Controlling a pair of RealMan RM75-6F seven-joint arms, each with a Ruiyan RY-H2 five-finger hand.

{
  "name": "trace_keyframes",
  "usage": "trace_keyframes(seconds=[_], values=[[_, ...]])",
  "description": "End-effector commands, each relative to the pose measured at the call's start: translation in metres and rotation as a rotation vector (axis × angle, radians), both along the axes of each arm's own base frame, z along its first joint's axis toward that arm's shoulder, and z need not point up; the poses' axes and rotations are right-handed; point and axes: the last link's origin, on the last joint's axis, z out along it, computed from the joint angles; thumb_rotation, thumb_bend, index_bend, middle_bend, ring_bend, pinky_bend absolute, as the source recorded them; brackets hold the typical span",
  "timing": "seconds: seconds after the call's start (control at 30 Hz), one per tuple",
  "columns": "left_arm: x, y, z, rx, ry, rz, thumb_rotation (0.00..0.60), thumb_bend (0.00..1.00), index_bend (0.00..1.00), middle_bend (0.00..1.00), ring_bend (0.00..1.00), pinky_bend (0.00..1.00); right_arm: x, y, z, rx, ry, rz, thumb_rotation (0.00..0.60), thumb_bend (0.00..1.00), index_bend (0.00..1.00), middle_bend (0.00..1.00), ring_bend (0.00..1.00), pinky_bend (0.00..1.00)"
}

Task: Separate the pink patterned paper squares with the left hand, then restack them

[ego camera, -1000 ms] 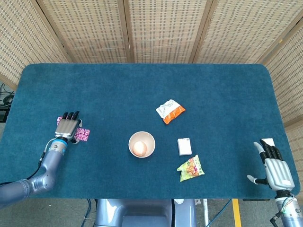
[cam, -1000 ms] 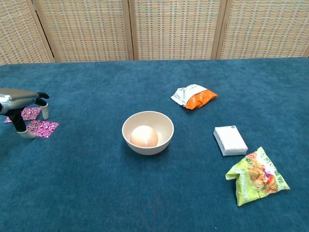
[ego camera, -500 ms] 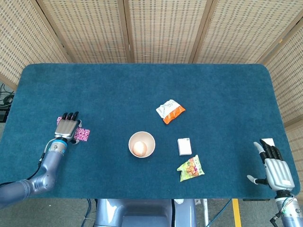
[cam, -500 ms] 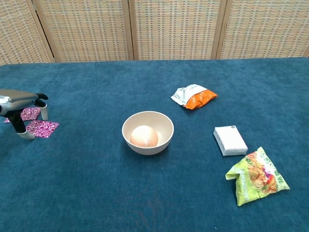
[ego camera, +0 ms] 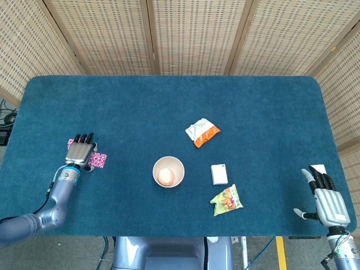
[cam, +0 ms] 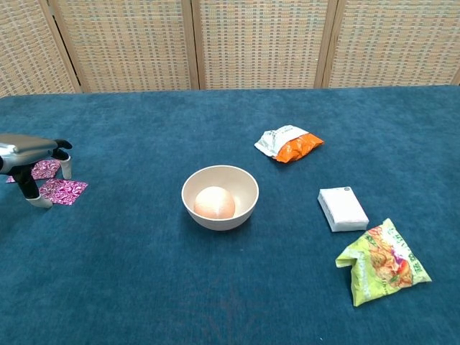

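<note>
Two pink patterned paper squares lie side by side at the table's left. The nearer square (cam: 63,191) (ego camera: 98,160) sits apart from the farther square (cam: 44,169) (ego camera: 71,142), which my left hand mostly hides in the head view. My left hand (ego camera: 79,151) (cam: 29,156) rests tilted over them, fingers together, thumb tip down beside the nearer square, holding nothing. My right hand (ego camera: 326,199) hovers open at the table's near right corner, fingers extended, seen only in the head view.
A cream bowl (ego camera: 169,171) (cam: 220,197) with an egg-like ball stands mid-table. An orange and white snack packet (ego camera: 202,132), a white box (ego camera: 219,174) and a green snack bag (ego camera: 227,200) lie to its right. A white card (ego camera: 318,168) lies by my right hand.
My left hand has sunk slightly. The squares and the right hand have not moved.
</note>
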Motion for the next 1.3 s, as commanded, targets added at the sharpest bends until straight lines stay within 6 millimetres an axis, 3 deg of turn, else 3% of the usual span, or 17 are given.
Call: trace_keyframes(seconds=[0.03, 0.27, 0.87, 1.3], values=[[0.0, 0.0, 0.0, 0.0, 0.001, 0.0, 0.6, 0.21, 0.37, 0.0, 0.0, 0.0, 0.0, 0.0, 0.0, 0.001, 0.0, 0.0, 0.6, 0.1, 0.0, 0.0, 0.0, 0.0], [-0.001, -0.001, -0.001, -0.001, 0.0, -0.001, 0.6, 0.22, 0.45, 0.0, 0.0, 0.0, 0.0, 0.0, 0.0, 0.0, 0.0, 0.0, 0.6, 0.1, 0.0, 0.0, 0.0, 0.0], [0.001, 0.0, 0.005, 0.018, -0.016, -0.009, 0.6, 0.23, 0.47, 0.0, 0.0, 0.0, 0.0, 0.0, 0.0, 0.001, 0.0, -0.001, 0.6, 0.1, 0.0, 0.0, 0.0, 0.0], [0.008, 0.005, 0.022, 0.065, -0.048, -0.012, 0.6, 0.23, 0.48, 0.0, 0.0, 0.0, 0.0, 0.001, 0.001, 0.001, -0.002, 0.001, 0.6, 0.1, 0.0, 0.0, 0.0, 0.0]])
